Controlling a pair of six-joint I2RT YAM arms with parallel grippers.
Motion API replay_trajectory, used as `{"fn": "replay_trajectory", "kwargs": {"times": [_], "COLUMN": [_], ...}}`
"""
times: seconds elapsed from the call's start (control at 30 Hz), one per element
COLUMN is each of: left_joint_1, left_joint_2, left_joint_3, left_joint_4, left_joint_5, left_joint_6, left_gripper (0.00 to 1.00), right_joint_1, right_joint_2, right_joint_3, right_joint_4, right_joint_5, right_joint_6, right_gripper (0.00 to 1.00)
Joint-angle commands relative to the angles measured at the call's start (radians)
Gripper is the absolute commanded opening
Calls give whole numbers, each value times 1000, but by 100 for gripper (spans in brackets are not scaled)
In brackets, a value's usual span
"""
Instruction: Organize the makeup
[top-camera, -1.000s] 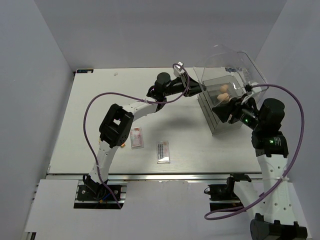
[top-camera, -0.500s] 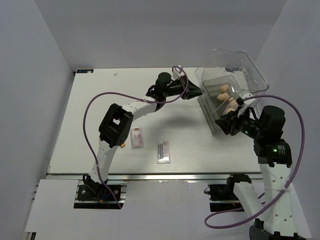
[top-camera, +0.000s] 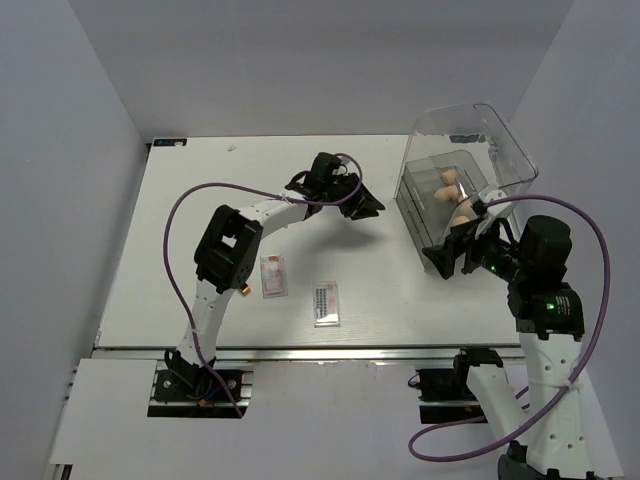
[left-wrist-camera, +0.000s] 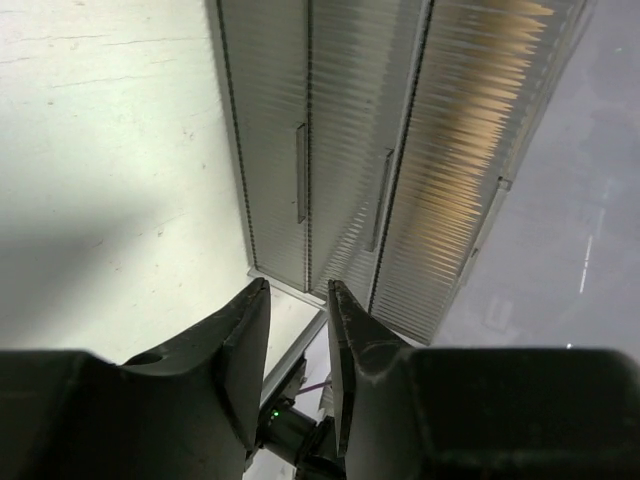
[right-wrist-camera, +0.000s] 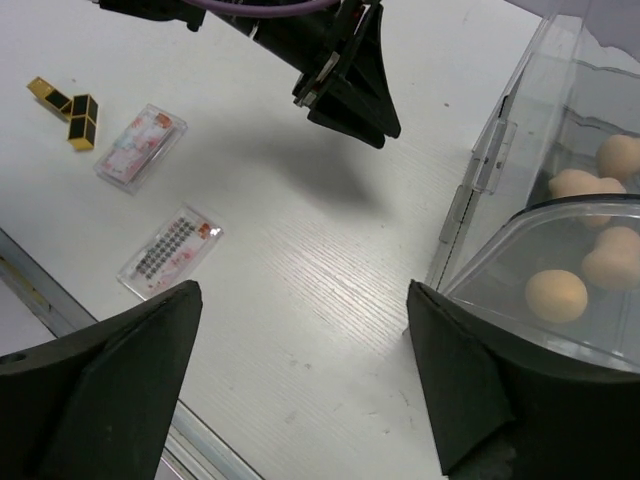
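Leftmost, two lipstick tubes (right-wrist-camera: 62, 105) lie just beside each other at an angle on the white table (top-camera: 180, 220). Only the right wrist view shows them whole; from above the left arm's elbow hides most of them. Next comes the pinkish palette (top-camera: 273, 276), flat, its long axis running from the near edge toward the far edge. The dark-rowed palette (top-camera: 326, 303) lies parallel, just to its right and closer to the front rail. Both sit well apart from either gripper, nearer and to the left of them.

The left gripper (top-camera: 365, 207) hangs above mid-table and points at the ribbed drawer fronts of the drawer box (left-wrist-camera: 340, 150). Its fingers are parted by a narrow gap with nothing between them. Bare tabletop lies between it and the palettes.

The right gripper (right-wrist-camera: 303, 290) hovers just in front of the box's near left corner, with its fingers spread wide and empty. White table shows beneath it, as far as the dark-rowed palette.

Rightmost, the box stands at the table's right edge, close to the side wall. The peach sponges (top-camera: 447, 178) rest in its top compartment under the clear domed lid, beyond the right gripper and apart from it.
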Motion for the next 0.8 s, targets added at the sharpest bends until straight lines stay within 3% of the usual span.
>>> {"fn": "replay_trajectory", "kwargs": {"times": [0.0,0.23,0.33,0.37,0.5,0.77], "left_joint_1": [-5,-21,-34,-38,-49,-60], "left_joint_2": [-13,100,155,168,203,229], "left_joint_3": [46,84,153,168,207,228], "left_joint_4": [49,351,382,394,416,470], "left_joint_5": [9,89,98,102,99,102], "left_joint_6": [-20,-195,-225,-235,-265,-308], "left_gripper": [40,40,40,40,40,40], "right_joint_1": [3,3,3,3,3,3], "right_joint_2": [5,8,10,10,21,27], "right_joint_3": [-16,-23,-22,-22,-16,-26], "right_joint_4": [48,101,127,134,162,196], "right_joint_5": [5,-44,-63,-70,-78,-70], "right_joint_6": [6,83,113,121,152,182], "right_gripper": [89,87,71,56,30,29]}}
